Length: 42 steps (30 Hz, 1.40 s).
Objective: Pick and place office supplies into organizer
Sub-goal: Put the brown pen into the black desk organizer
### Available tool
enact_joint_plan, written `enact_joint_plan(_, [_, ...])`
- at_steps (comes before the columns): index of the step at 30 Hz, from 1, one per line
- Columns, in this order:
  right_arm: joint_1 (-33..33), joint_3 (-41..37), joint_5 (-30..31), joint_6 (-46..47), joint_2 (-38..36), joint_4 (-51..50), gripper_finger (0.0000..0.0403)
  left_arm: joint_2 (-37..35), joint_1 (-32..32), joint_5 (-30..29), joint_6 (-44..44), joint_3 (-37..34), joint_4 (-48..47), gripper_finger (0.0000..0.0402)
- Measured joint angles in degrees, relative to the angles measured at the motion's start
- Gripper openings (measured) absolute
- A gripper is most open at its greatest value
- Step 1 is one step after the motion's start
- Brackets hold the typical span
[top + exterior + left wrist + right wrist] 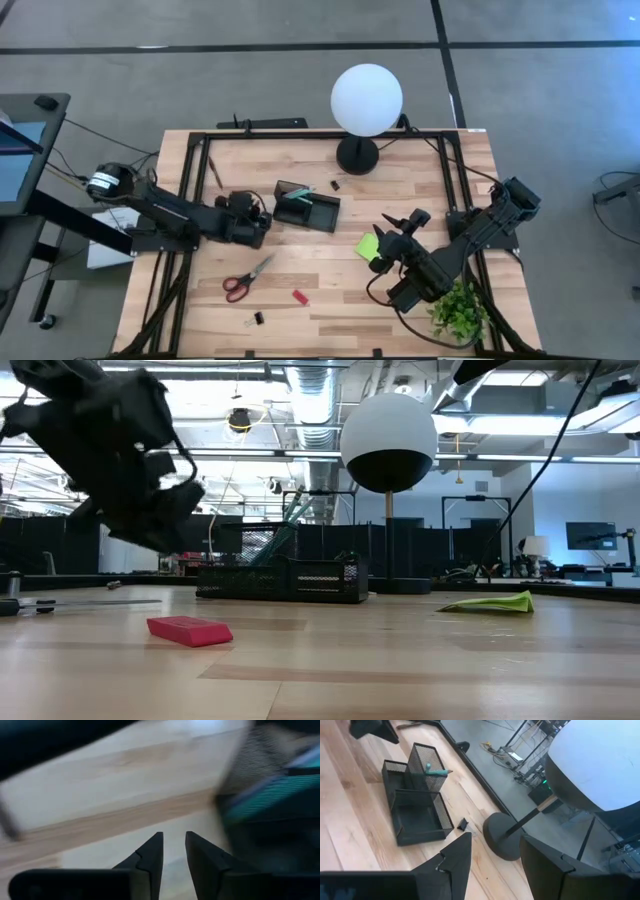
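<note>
Empty left gripper (pixel 262 218) beside the organizer (pixel 306 207)
My fingers (pixel 152 855) stand slightly apart, holding nothing; swinging wide could knock the mesh tray askew.

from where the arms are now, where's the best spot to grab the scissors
Probably the closed blades or the pivot of the scissors, coming straight down from above: they lie flat on the table, blades a narrow bar, red handles wide loops. The left gripper is nearest.

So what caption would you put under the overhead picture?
Two robot arms flank a black organizer; scissors and a green sticky pad wait on the table.
</note>
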Motion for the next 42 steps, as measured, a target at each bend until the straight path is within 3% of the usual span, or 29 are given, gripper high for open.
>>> enact_joint_plan(8, [-0.6,0.0,0.1,-0.4,0.0,0.0,0.0161,0.0,-3.5,-1.2,8.5,0.0,10.1,0.0062])
enact_joint_plan(12, [-1.5,0.0,0.0,-0.7,0.0,0.0,0.0161,0.0,-2.7,-0.6,9.7,0.0,12.7,0.0062])
enact_joint_plan(16, [-2.1,0.0,0.0,-1.2,0.0,0.0,0.0161,0.0,-1.3,3.7,20.2,0.0,13.3,0.0062])
enact_joint_plan(18, [-2.3,0.0,0.0,-2.2,0.0,0.1,0.0161,0.0,-0.5,3.0,25.7,0.0,13.7,0.0062])
enact_joint_plan(23, [-2.5,0.0,0.2,-4.2,0.0,0.1,0.0161,0.0,-0.2,1.2,27.6,0.0,16.4,0.0062])
enact_joint_plan(26, [-2.9,0.0,0.9,-4.7,0.0,0.0,0.0161,0.0,-0.6,1.0,22.1,0.4,15.1,0.0062])
enact_joint_plan(29, [-3.5,0.0,3.3,-4.7,0.0,0.0,0.0161,-1.1,-2.4,-3.0,13.0,0.5,10.2,0.0062])
enact_joint_plan(33, [-4.0,0.0,4.8,-4.7,0.0,0.0,0.0161,-5.0,-7.1,-10.1,-1.1,0.6,-7.1,0.0061])
enact_joint_plan(36, [-4.3,0.0,4.9,-4.7,0.0,0.0,0.0161,-9.6,-12.1,-11.1,-7.8,0.6,-18.3,0.0061])
enact_joint_plan(39, [-4.6,0.0,5.1,-4.7,0.0,0.1,0.0161,-14.0,-15.8,-12.0,-9.2,0.6,-19.4,0.0061])
enact_joint_plan(42, [-5.1,0.0,4.7,-4.5,0.0,0.6,0.0161,-17.2,-17.1,-18.6,-11.8,-0.1,-19.4,0.0061])
